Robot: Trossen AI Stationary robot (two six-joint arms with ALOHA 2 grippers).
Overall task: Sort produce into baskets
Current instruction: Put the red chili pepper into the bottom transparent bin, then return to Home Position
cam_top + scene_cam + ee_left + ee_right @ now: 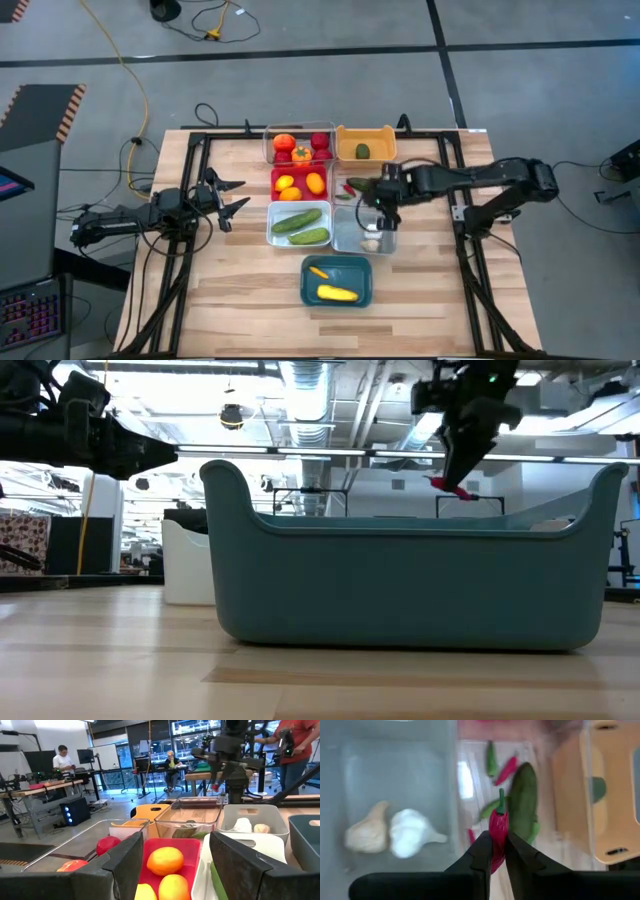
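Teal basket (405, 585) nearest the table's front edge holds yellow pieces; most produce looks sorted, but the right gripper (499, 851), jaws closed on a red chili (498, 827), hangs above the clear basket (352, 190); left gripper (232, 196) waits half open.

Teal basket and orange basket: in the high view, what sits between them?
High view: between the teal basket and orange basket sit the clear chili basket and pale garlic basket.

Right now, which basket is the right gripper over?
The right gripper, shut on a red chili, is over the clear basket holding chilies and a cucumber, between the orange basket and the garlic basket.
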